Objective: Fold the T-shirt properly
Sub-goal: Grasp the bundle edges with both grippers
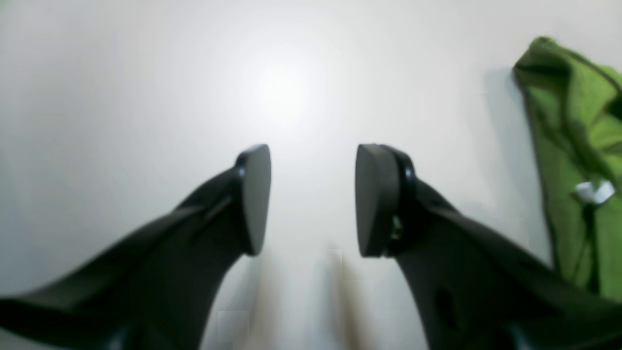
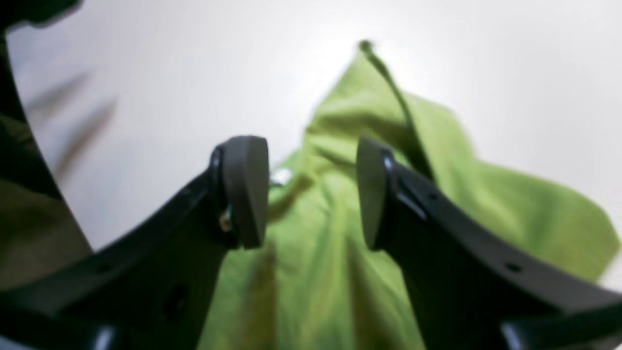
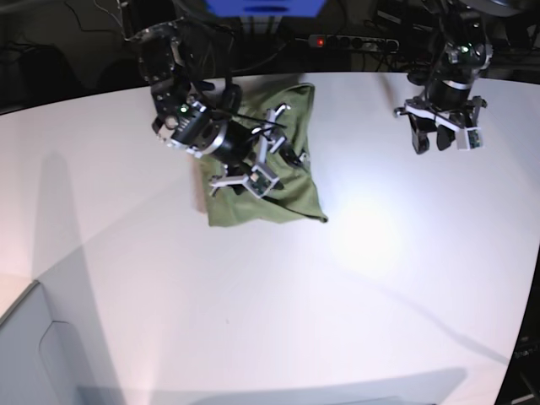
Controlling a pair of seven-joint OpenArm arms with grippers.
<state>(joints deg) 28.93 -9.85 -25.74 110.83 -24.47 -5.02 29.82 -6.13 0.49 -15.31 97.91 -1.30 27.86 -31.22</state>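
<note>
The T-shirt (image 3: 283,190) lies crumpled in an olive-green heap on the white table (image 3: 354,278), left of centre near the far edge. My right gripper (image 3: 245,180) hovers over its middle. In the right wrist view that gripper (image 2: 313,192) is open, with green cloth (image 2: 316,262) showing below the gap and nothing between the pads. My left gripper (image 3: 440,142) hangs over bare table at the far right, well away from the shirt. Seen from the left wrist, it (image 1: 311,199) is open and empty, and the T-shirt (image 1: 573,146) with a small white tag (image 1: 595,192) sits at the right edge.
A power strip (image 3: 354,40) with a red light and some cables lie beyond the table's far edge. The table's curved edge runs along the back and down the right side. A grey panel (image 3: 34,354) fills the lower left corner.
</note>
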